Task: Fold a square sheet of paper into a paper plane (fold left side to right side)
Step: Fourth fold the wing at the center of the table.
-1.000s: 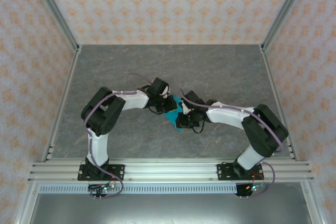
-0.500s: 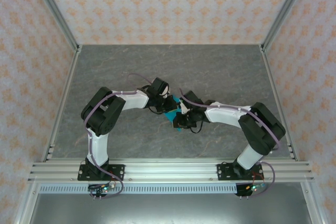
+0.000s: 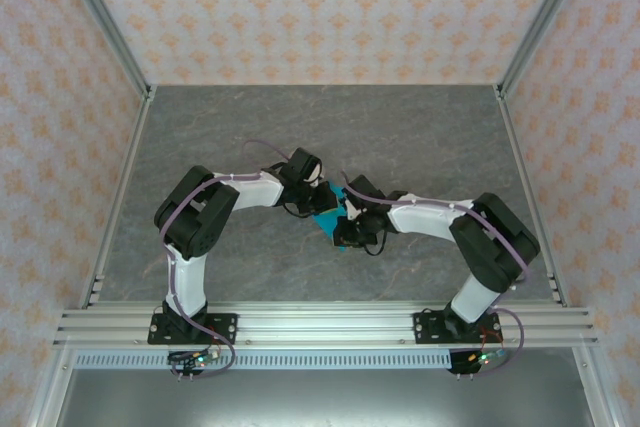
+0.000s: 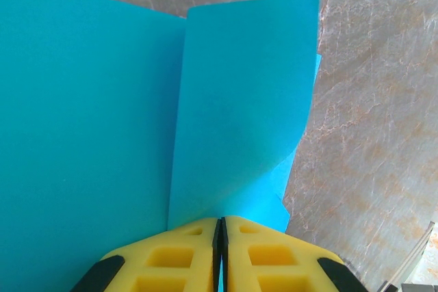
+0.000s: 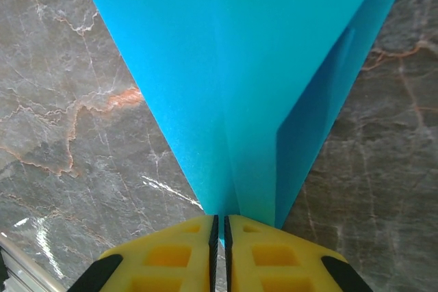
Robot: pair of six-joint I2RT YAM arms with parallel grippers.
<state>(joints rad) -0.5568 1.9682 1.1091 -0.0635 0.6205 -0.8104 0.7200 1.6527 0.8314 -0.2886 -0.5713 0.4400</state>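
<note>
left gripper (image 4: 220,229) presses on folded flap of paper plane (image 4: 241,107) | right gripper (image 5: 219,226) presses on its pointed end | long axis runs straight out from right jaws | 2 arms equally near

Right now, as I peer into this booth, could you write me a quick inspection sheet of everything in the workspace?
Surface: grey marble-look table.
Job's things: blue paper, partly folded, one flap turned over, one end narrowing to a point.
Clutter: nothing seen.
Grippers: left gripper and right gripper, both yellow-tipped, both pressing down on the blue paper from opposite sides.
Cables: purple cables run along both arms, off the paper.
Surroundings: patterned walls on three sides, aluminium rail at the near edge carrying the arm bases.
</note>
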